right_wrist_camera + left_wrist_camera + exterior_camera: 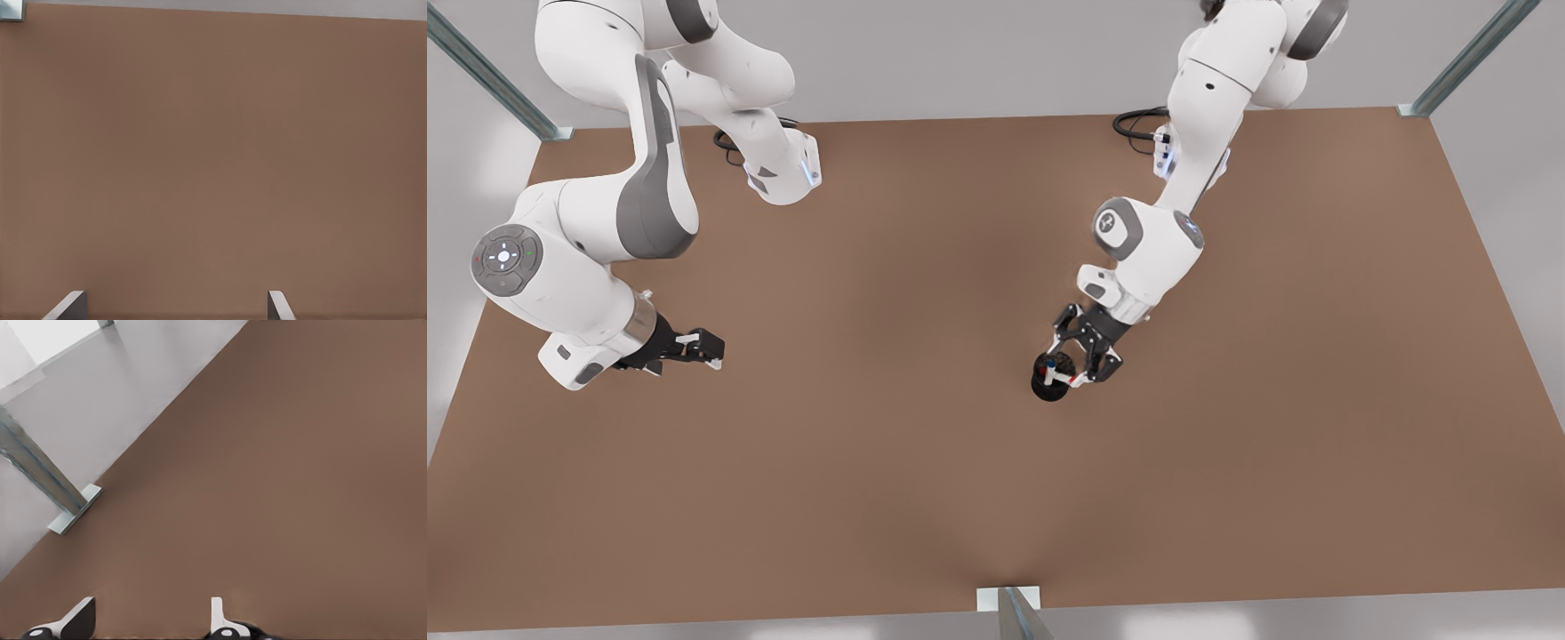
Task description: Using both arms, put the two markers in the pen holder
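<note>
The pen holder (pixel 1047 384), a small black round mesh cup, stands on the brown table (pixel 925 480) right of centre in the front view. A white-barrelled marker (pixel 1065 378) with a red end leans out of it. I cannot tell a second marker apart inside the cup. My left gripper (pixel 1082 363) (pixel 150 617) hangs tilted just over the cup, open, its fingers either side of the marker. My right gripper (pixel 713 352) (pixel 173 303) waits low over the table at the front view's left, open, with nothing between its fingers.
Metal frame posts stand at the table's far corners (pixel 560 133) (pixel 1409 110) and at the middle of its near edge (pixel 1007 601). One post foot (pixel 73 510) shows in the left wrist view beside the table edge. Black cables (pixel 1138 124) lie by an arm base.
</note>
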